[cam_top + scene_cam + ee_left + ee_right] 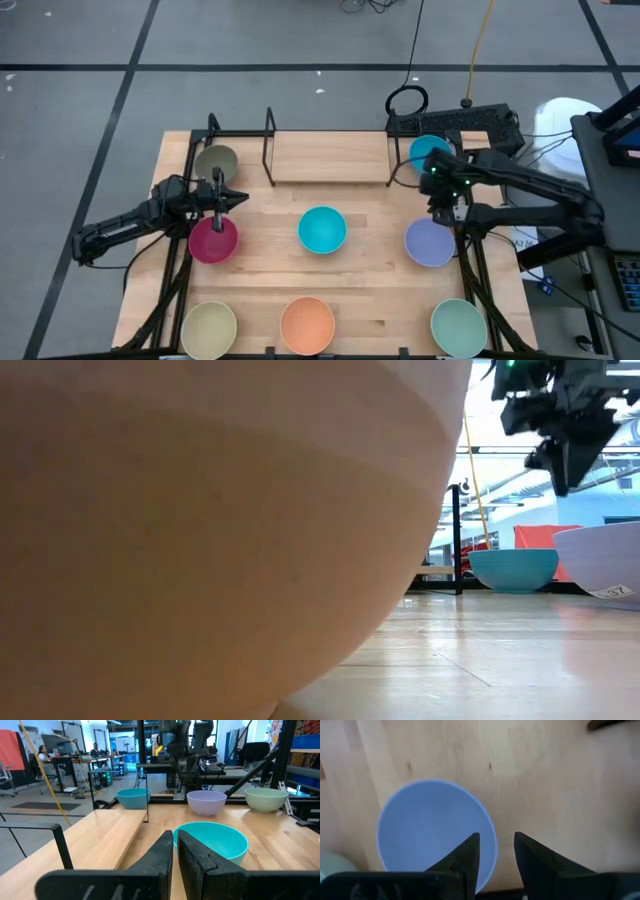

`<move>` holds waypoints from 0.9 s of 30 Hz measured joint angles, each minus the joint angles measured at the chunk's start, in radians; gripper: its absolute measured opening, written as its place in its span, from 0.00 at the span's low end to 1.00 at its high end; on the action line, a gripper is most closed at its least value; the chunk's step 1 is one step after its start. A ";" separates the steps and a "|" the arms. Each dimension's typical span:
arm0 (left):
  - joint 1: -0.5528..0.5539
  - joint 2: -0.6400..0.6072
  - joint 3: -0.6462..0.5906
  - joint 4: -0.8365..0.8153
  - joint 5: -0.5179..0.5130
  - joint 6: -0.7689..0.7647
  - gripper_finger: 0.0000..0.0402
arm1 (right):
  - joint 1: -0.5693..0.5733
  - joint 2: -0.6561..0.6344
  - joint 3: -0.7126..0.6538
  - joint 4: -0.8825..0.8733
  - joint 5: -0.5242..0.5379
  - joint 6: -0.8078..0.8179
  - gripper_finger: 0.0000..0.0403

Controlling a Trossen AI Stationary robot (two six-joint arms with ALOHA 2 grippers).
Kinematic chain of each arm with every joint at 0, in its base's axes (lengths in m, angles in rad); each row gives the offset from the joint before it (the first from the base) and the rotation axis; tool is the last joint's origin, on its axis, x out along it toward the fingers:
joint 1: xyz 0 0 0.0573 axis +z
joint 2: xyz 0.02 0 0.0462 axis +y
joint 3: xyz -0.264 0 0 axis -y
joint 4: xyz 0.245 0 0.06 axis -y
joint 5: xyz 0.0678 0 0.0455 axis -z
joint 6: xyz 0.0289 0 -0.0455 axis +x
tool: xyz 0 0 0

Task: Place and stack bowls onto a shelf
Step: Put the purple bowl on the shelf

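**Right arm hovers over lavender bowl**

The right gripper [496, 851] hangs above the lavender bowl [430, 242], fingers apart and empty. The left gripper [175, 851], nearly closed, waits near the magenta bowl [213, 240]. The shelf [330, 158] stands beyond.

The high view looks straight down on the whole worktop [360, 290]. The low view sits right against the orange bowl [200, 520]. Both wrist views see the lavender bowl [435, 832].
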 joint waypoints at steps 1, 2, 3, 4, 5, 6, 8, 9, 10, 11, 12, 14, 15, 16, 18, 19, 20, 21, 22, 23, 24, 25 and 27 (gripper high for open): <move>0.000 0.000 0.000 -0.002 0.000 0.000 0.08 | 0.000 0.010 -0.012 0.000 0.000 -0.004 0.28; 0.000 0.000 0.000 -0.006 0.000 0.000 0.08 | 0.000 0.018 -0.024 0.000 0.000 -0.009 0.28; 0.000 0.000 0.000 -0.007 0.000 -0.001 0.08 | 0.000 0.025 -0.034 0.003 0.000 -0.018 0.28; 0.000 0.000 0.000 -0.007 0.000 -0.001 0.08 | 0.000 0.031 -0.045 0.009 0.000 -0.032 0.28; 0.000 0.000 0.000 -0.007 0.000 -0.001 0.08 | 0.000 0.036 -0.056 0.018 0.000 -0.044 0.28; 0.000 0.000 0.000 -0.007 0.000 -0.001 0.08 | 0.000 0.039 -0.069 0.032 0.000 -0.052 0.28; 0.000 0.000 0.000 -0.007 0.000 -0.002 0.08 | 0.000 0.042 -0.096 0.068 -0.001 -0.053 0.28; 0.000 0.000 0.000 -0.007 0.000 -0.002 0.08 | 0.000 0.043 -0.107 0.087 -0.001 -0.052 0.28; 0.000 0.000 0.000 -0.007 0.000 -0.002 0.08 | 0.000 0.047 -0.111 0.098 0.000 -0.050 0.28; 0.000 0.000 0.000 -0.007 0.000 -0.002 0.08 | 0.000 0.049 -0.110 0.112 -0.001 -0.049 0.28; 0.000 0.000 0.000 -0.007 0.000 -0.002 0.08 | 0.000 0.050 -0.109 0.125 -0.001 -0.049 0.28; 0.000 0.000 0.000 -0.007 0.000 -0.002 0.08 | 0.000 0.057 -0.109 0.132 -0.001 -0.049 0.28; 0.000 0.000 0.000 -0.007 0.000 -0.002 0.08 | 0.000 0.061 -0.109 0.130 -0.001 -0.048 0.28; 0.000 0.000 0.000 -0.007 0.000 -0.002 0.08 | 0.000 0.064 -0.109 0.127 -0.001 -0.045 0.28; 0.000 0.000 0.000 -0.007 0.000 -0.002 0.08 | 0.000 0.075 -0.109 0.120 -0.002 -0.038 0.28; 0.000 0.000 0.000 -0.007 0.000 -0.002 0.08 | 0.000 0.083 -0.109 0.115 -0.002 -0.036 0.28; 0.000 0.000 0.000 -0.007 0.000 -0.002 0.08 | 0.000 0.090 -0.109 0.113 -0.002 -0.036 0.28; 0.000 0.000 0.000 -0.007 0.000 -0.002 0.08 | 0.000 0.097 -0.109 0.113 -0.002 -0.036 0.28; 0.000 0.000 0.000 -0.007 0.000 -0.002 0.08 | 0.000 0.103 -0.109 0.113 -0.002 -0.036 0.28; 0.000 0.000 0.000 -0.007 0.000 -0.002 0.08 | 0.000 0.110 -0.109 0.113 -0.002 -0.036 0.28; 0.000 0.000 0.000 -0.007 0.000 -0.002 0.08 | 0.000 0.118 -0.109 0.113 -0.002 -0.036 0.28; 0.000 0.000 0.000 -0.007 0.000 -0.002 0.08 | 0.000 0.125 -0.109 0.113 -0.004 -0.036 0.28; 0.000 0.000 0.000 -0.007 0.000 -0.002 0.08 | 0.001 0.141 -0.109 0.112 -0.004 -0.036 0.28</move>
